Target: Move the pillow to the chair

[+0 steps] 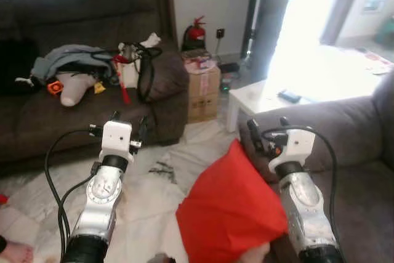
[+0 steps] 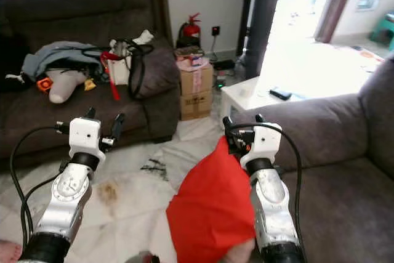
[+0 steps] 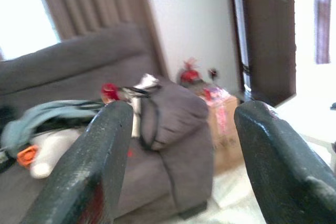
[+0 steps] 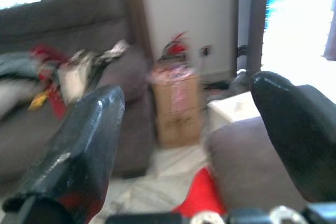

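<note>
Red pillow (image 1: 231,210) sits below, just inboard of the right gripper (image 1: 266,135), nearer than the left gripper (image 1: 129,129); both spread wide, empty.

Dark brown fabric sofa (image 1: 92,90) at 10 o'clock; red fire extinguisher (image 1: 196,31) and taped cardboard box (image 1: 203,90) against the pale wall at 12; low white table (image 1: 265,100) at 1, beside a sunlit doorway; pale tiled floor (image 1: 154,189).

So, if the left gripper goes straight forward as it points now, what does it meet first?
Probably the arm of the dark sofa with the black strap on it, seen between the open left gripper fingers; nothing nearer shows, though depth is unclear.
</note>
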Controlling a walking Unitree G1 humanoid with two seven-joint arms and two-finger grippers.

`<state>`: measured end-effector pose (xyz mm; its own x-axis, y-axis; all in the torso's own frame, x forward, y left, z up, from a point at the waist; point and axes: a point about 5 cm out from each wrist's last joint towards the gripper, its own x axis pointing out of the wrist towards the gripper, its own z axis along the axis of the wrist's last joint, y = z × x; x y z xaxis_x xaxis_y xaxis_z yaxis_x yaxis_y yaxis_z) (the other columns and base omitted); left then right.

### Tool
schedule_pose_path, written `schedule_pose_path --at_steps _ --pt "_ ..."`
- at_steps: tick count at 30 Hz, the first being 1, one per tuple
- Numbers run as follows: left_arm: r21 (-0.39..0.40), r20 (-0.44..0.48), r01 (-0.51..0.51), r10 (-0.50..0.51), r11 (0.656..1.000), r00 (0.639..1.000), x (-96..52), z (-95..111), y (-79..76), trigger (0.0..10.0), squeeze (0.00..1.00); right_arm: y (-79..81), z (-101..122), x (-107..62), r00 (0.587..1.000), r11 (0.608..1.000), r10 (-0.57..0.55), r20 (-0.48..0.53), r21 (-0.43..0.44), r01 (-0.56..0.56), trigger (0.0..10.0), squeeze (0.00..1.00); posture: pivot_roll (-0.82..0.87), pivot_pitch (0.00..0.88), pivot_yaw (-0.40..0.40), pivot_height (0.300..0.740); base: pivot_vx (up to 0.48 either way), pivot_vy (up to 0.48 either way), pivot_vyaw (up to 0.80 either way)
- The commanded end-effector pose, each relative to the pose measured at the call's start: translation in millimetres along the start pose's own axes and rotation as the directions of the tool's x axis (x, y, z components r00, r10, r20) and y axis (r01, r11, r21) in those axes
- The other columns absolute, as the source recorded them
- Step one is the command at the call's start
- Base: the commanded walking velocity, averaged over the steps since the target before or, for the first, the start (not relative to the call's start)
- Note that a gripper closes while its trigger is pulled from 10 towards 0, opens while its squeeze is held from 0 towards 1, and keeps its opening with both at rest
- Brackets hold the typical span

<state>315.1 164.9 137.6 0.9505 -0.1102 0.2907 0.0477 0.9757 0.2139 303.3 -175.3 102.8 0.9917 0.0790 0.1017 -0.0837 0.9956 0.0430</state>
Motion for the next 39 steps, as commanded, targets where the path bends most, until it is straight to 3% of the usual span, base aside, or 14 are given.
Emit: schedule_pose_path --at_steps 1,39 --pt "0.011 -0.064 -0.026 0.026 1.000 0.998 -10.0 -13.6 7.9 10.0 0.00 10.0 2.8 5.9 0.999 0.999 0.033 0.005 0.005 -0.033 10.0 0.00 -0.04 0.000 0.043 0.656 0.000 0.000 0.00" --pt "-0.005 -0.079 -0.006 0.006 1.000 0.997 -11.4 -16.6 1.9 10.0 0.00 16.9 -0.7 6.7 0.998 0.998 0.066 -0.015 0.012 -0.066 10.0 0.00 -0.04 0.000 0.039 0.627 0.000 0.000 0.00"
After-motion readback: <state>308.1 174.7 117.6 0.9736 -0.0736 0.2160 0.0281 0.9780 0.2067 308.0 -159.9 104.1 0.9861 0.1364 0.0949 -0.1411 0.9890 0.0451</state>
